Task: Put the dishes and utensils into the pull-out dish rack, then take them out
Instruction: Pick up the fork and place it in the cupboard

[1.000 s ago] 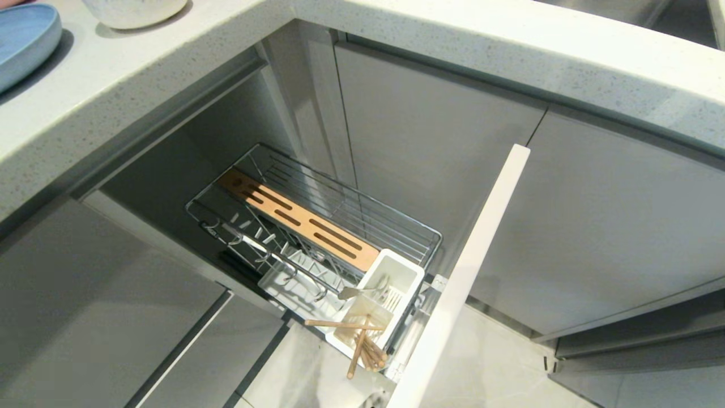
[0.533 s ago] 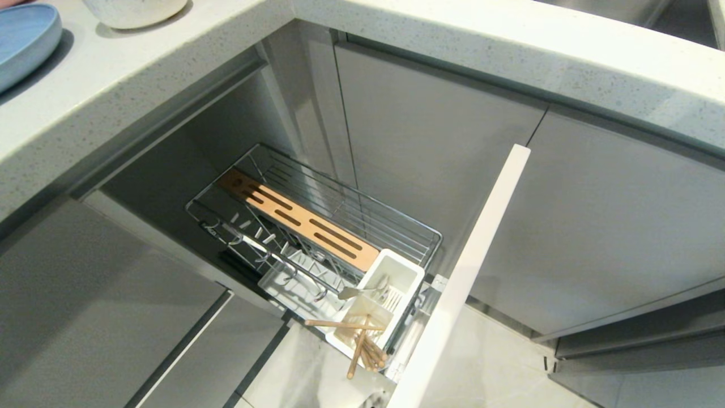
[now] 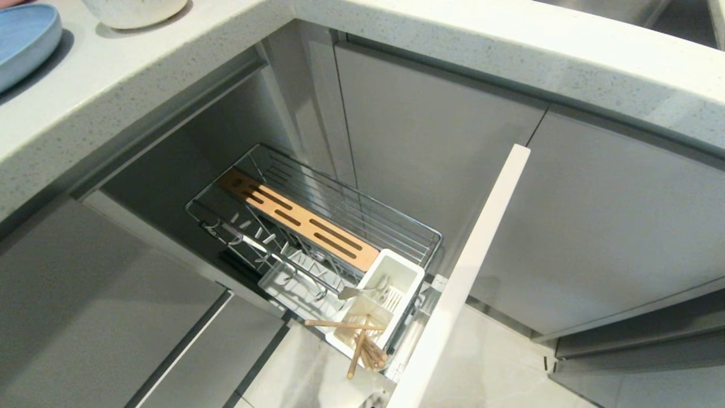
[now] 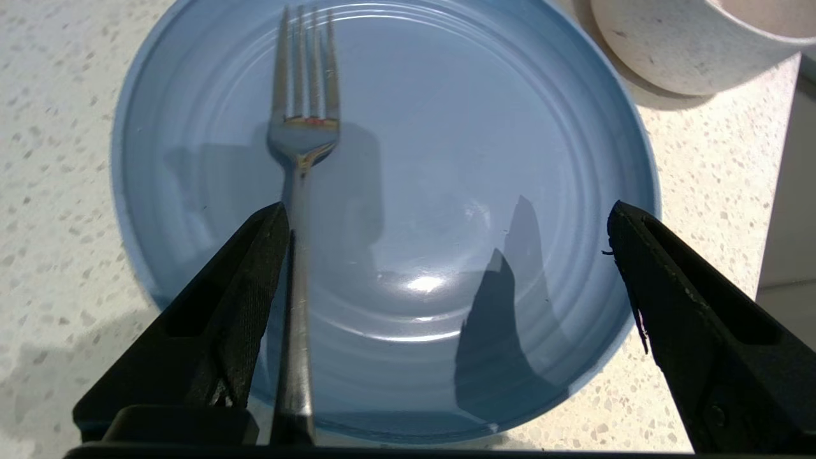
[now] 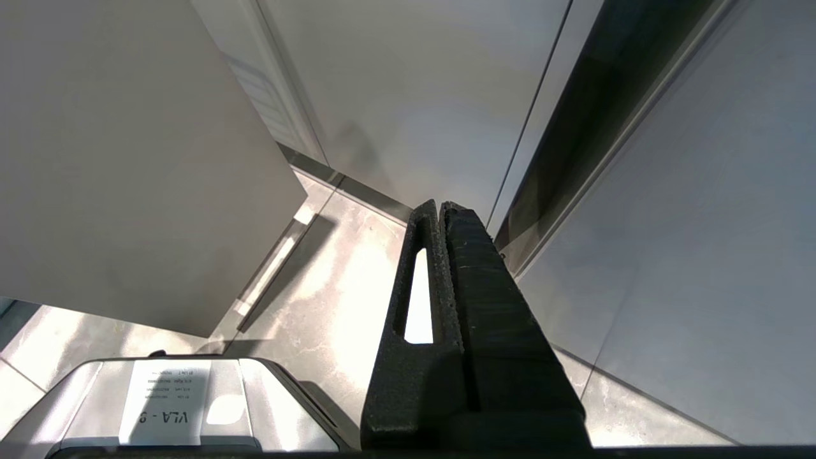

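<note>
My left gripper (image 4: 446, 210) hovers open over the light-blue plate (image 4: 446, 115) on the counter. A silver fork (image 4: 303, 127) lies on that plate, its handle running along the inner side of one finger (image 4: 242, 299), with nothing pinched. The white bowl (image 4: 688, 44) stands just beside the plate. In the head view the plate (image 3: 22, 39) and bowl (image 3: 133, 11) sit at the far left of the counter, and neither arm shows. The pull-out dish rack (image 3: 340, 215) stands pulled out below, with chopsticks (image 3: 362, 345) and a metal utensil (image 3: 362, 292) in its white cup (image 3: 396, 272). My right gripper (image 5: 441, 204) hangs shut near the floor.
The speckled countertop (image 3: 481, 45) overhangs the open cabinet bay. The rack's tall pale front panel (image 3: 470, 266) juts toward me. Grey cabinet doors (image 3: 595, 226) flank the bay, with light floor tiles (image 3: 498, 374) below. My base (image 5: 159, 401) shows by the right gripper.
</note>
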Controlling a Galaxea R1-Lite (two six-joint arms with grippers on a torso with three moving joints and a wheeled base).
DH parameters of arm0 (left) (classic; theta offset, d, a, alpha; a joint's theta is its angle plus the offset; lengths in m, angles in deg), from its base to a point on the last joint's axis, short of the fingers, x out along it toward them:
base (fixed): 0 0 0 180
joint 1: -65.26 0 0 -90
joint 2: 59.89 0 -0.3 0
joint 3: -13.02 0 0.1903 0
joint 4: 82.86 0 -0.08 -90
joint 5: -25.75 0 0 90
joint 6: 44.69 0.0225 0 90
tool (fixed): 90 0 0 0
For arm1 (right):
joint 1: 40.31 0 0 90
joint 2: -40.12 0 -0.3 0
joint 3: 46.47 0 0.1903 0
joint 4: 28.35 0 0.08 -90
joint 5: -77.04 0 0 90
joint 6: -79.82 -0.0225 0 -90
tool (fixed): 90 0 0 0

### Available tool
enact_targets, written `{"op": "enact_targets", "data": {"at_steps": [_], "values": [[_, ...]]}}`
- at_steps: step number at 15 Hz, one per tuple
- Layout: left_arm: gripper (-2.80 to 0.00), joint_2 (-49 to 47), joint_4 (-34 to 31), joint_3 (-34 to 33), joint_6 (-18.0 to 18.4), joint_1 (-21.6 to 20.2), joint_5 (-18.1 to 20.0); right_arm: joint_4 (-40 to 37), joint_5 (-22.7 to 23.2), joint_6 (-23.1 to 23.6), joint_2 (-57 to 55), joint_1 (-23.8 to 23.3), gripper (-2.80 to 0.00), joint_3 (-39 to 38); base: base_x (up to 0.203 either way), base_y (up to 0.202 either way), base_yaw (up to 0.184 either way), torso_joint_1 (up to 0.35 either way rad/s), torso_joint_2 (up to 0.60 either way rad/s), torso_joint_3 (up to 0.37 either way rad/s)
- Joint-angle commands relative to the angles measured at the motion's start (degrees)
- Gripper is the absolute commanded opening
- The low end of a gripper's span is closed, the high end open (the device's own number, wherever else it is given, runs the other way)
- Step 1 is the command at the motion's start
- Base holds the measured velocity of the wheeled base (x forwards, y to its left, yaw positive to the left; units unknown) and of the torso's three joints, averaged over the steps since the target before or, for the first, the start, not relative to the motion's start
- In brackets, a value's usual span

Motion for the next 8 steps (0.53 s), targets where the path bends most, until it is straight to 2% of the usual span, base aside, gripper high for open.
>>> {"op": "enact_targets", "data": {"at_steps": [1,4,6,8], "values": [[0.0,0.48,-0.08,0.34,1.24,1.35,-0.88,0.02,-0.03,0.0,0.23,0.04,-2.8,-0.09,0.0,0.0,0.0,0.0,0.0,0.0],[0.0,0.38,-0.16,4.68,3.75,3.49,-10.83,0.02,-0.01,-0.02,0.21,-0.01,-2.8,-0.09,0.0,0.0,0.0,0.0,0.0,0.0],[0.0,0.44,-2.11,4.85,7.91,4.18,-17.67,0.02,0.0,0.04,0.24,-0.02,-2.8,-0.09,0.0,0.0,0.0,0.0,0.0,0.0],[0.0,0.45,-8.07,5.04,13.3,4.69,-21.68,0.02,-0.02,0.03,0.22,0.04,-2.8,-0.09,0.0,0.0,0.0,0.0,0.0,0.0]]}}
